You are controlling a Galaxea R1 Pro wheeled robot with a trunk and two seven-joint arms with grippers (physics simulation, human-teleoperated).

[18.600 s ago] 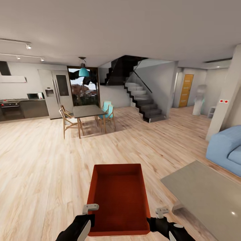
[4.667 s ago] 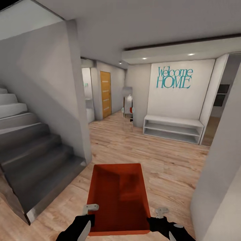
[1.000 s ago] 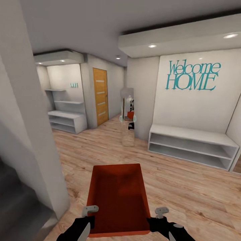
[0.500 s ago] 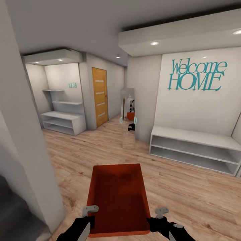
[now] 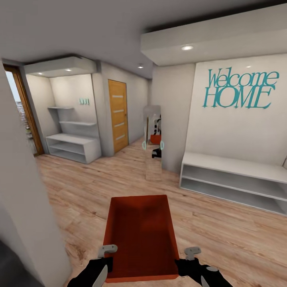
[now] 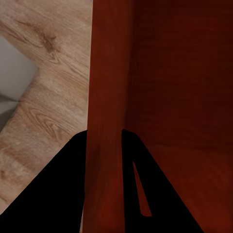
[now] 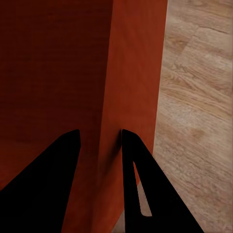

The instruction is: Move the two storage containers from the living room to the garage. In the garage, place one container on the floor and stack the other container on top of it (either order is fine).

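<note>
I carry one orange-red open-topped storage container (image 5: 140, 235) in front of me above the light wood plank floor. My left gripper (image 5: 106, 258) is shut on its left wall (image 6: 104, 136), one finger on each side of the wall. On the other side, my right gripper (image 5: 187, 259) pinches the right wall (image 7: 131, 97) the same way. The container (image 7: 53, 73) is empty inside. I am in an entry hall; the garage is out of view.
A pale wall corner (image 5: 28, 223) stands close at my left. A low white bench shelf (image 5: 235, 183) sits under a teal "Welcome HOME" sign (image 5: 239, 89) at right. Ahead are a narrow mirror (image 5: 153, 143), an orange wood door (image 5: 118, 115) and white shelving (image 5: 71, 139).
The whole view has shifted: I have rolled forward from the living room past the stairs into the hall, and over the last second further past the left wall. The container stays held the same way.
</note>
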